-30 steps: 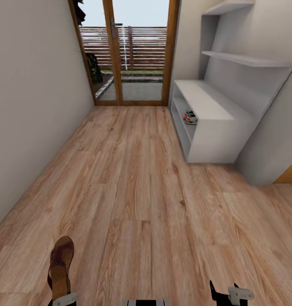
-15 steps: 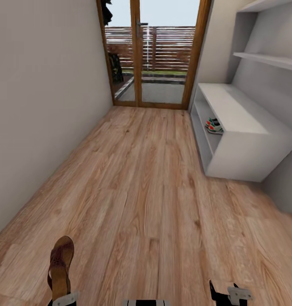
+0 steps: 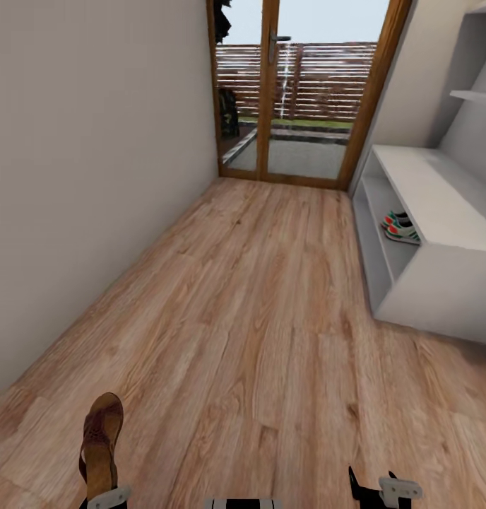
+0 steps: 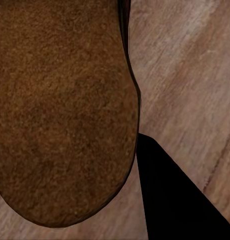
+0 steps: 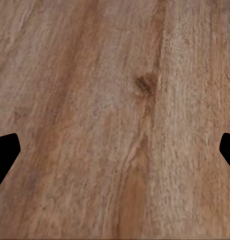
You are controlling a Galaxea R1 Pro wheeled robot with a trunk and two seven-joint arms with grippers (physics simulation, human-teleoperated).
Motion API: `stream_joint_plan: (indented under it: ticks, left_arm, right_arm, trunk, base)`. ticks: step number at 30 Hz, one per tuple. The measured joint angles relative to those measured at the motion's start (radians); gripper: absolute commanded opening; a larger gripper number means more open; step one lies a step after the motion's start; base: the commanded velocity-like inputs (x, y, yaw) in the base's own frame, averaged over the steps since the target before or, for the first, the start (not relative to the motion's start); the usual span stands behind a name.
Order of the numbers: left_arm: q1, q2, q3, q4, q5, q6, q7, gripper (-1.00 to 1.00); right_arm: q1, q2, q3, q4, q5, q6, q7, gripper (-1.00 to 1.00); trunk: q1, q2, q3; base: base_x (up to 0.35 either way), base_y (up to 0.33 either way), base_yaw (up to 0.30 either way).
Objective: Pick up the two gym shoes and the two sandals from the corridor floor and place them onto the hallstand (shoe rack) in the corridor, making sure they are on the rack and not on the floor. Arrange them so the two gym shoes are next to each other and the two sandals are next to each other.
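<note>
- Left gripper [image 3: 102, 495] at about 7 o'clock in the head view, jaws closed around the heel end of a brown sandal [image 3: 100, 442]. The sandal stands up out of the jaws with its long axis running away from the robot, toe toward 12 o'clock.
- Left wrist view: the sandal's brown sole [image 4: 62, 107] sits close against the camera, with plank floor behind it.
- Right gripper [image 3: 377, 491] at about 5 o'clock. Its jaws are spread wide and hold nothing; the right wrist view looks between the two fingertips onto bare floor [image 5: 115, 120].
- Shoe rack [image 3: 441, 212] lies at about 2 o'clock from the robot, against the right-hand wall and well apart from both grippers.
- Two gym shoes [image 3: 400, 227] are already on its lower shelf, side by side, touching or nearly so.
- Glass door [image 3: 299, 92] closes the corridor at 12 o'clock.
- Judgement: the sandal rides on the arm farther from the rack. The base likely has to turn toward 2 o'clock and close in before the left arm can reach a shelf.
- No second sandal spotted on the floor [image 3: 257, 318] from here.
</note>
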Motion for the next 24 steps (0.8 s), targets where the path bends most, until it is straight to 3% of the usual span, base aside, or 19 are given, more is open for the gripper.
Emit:
stream_joint_plan:
  ticks: [14, 24]
  left_arm:
    - [0.000, 0.000, 0.000, 0.000, 0.000, 0.000, 0.000, -1.00]
    - [0.000, -0.001, -0.001, 0.000, -0.001, 0.000, 0.000, -1.00]
  right_arm:
    - [0.000, 0.000, 0.000, 0.000, 0.000, 0.000, 0.000, 1.00]
    - [0.000, 0.000, 0.000, 0.000, 0.000, 0.000, 0.000, 1.00]
  trunk:
    - [0.000, 0.000, 0.000]
    - [0.000, 0.000, 0.000]
  base:
    - [0.229, -0.155, 0.278]
    - [0.023, -0.015, 0.278]
